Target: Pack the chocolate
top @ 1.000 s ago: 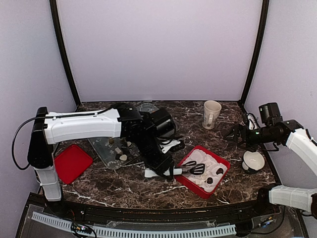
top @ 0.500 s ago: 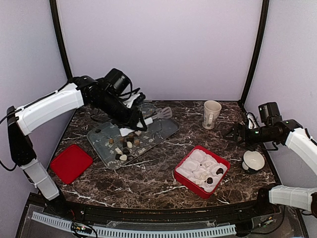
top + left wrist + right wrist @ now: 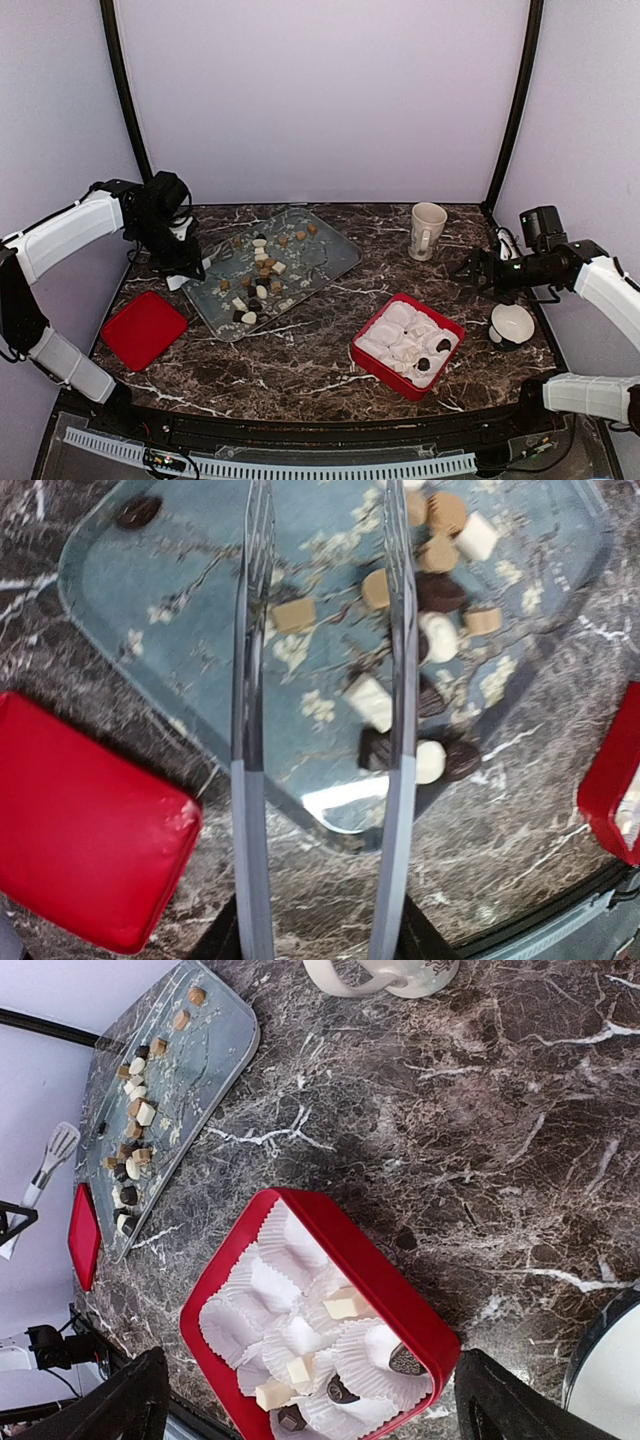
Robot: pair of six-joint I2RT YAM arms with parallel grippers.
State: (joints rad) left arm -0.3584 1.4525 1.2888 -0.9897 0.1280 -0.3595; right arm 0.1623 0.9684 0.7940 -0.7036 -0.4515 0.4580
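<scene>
Several dark, tan and cream chocolates [image 3: 260, 270] lie scattered on a blue-grey flowered tray [image 3: 325, 255]. They also show in the left wrist view [image 3: 425, 590] and in the right wrist view [image 3: 130, 1130]. A red box [image 3: 380, 368] lined with white paper cups holds several chocolates [image 3: 345, 1303]. My left gripper [image 3: 178, 265] is at the tray's left end, shut on metal tongs [image 3: 248, 730]. The tongs' arms stand apart over the tray [image 3: 180, 590] and hold nothing. My right gripper [image 3: 470, 268] is open and empty, hovering right of the box [image 3: 380, 1280].
A red lid [image 3: 145, 328] lies left of the tray, near the front. A cream mug [image 3: 427, 230] stands at the back right. A white bowl [image 3: 512, 325] sits at the right edge, below the right arm.
My left arm has swung with the tongs from the red box, over the far side of the tray, to the tray's left end. The right arm has not moved.
</scene>
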